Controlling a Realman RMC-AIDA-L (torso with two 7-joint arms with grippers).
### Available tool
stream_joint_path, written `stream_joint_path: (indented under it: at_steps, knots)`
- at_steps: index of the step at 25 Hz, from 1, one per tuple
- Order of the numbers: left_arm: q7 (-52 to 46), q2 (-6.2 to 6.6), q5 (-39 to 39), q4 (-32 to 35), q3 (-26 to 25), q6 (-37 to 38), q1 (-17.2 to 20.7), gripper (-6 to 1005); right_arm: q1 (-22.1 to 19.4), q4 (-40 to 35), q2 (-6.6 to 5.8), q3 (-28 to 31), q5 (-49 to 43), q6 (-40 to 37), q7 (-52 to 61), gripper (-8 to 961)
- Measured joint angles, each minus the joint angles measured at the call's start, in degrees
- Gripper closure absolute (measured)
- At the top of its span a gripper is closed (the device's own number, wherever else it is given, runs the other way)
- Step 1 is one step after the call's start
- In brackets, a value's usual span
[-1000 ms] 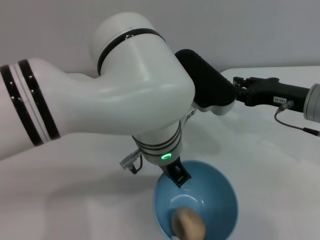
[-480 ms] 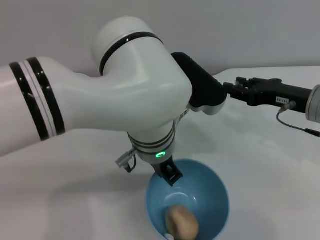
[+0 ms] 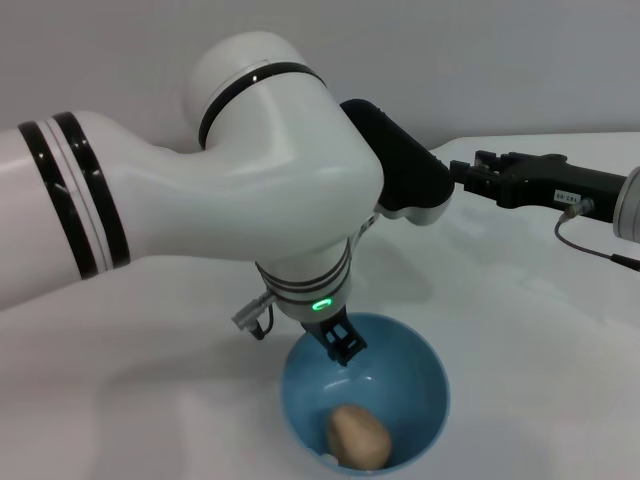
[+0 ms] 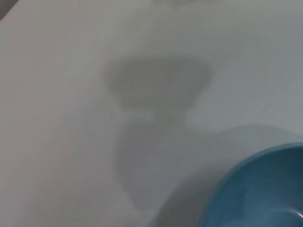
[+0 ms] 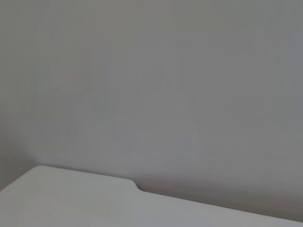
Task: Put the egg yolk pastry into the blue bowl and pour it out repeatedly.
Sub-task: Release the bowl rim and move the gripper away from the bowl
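Egg yolk pastry [image 3: 358, 437] seen lying inside blue bowl [image 3: 425, 370], toward near wall; small rounded bun, pale tan, matte, lightly mottled. Bowl set on white bench [image 3: 530, 340], near centre; glossy light-blue inside. Left gripper [image 3: 341, 345] held at bowl's far rim, jaws opening. Right gripper [image 3: 478, 176] held far right above bench; jaws part open.

left pincer [image 3: 340, 347] at the blue bowl [image 3: 425, 375] rim, right side open
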Motion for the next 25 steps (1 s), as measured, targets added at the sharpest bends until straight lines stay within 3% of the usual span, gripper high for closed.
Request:
stream_joint_path:
  at_steps: [5, 11, 20, 22, 25]
  knots:
    - [0.0, 0.05, 0.8, -0.1, 0.1, -0.3, -0.3, 591, 0.1, 0.3, 0.0, 0.0, 0.0, 0.1, 0.2, 521]
    - [0.0, 0.4, 2.5, -0.7, -0.6, -0.4, -0.3, 590, -0.1, 0.4, 0.0, 0.0, 0.0, 0.2, 0.3, 521]
    - [0.0, 0.5, 11.3, -2.0, -4.3, -2.5, 1.1, 590, -0.1, 1.3, 0.0, 0.2, 0.0, 1.6, 0.3, 521]
    - [-0.1, 0.51, 15.7, -2.7, -5.1, -4.7, 2.7, 589, -0.1, 1.7, 0.0, 0.2, 0.0, 2.4, 0.4, 521]
    - [-0.2, 0.49, 23.1, -5.4, -6.4, -12.5, 8.1, 589, -0.2, 2.3, 0.01, 0.3, 0.0, 3.1, 0.4, 521]
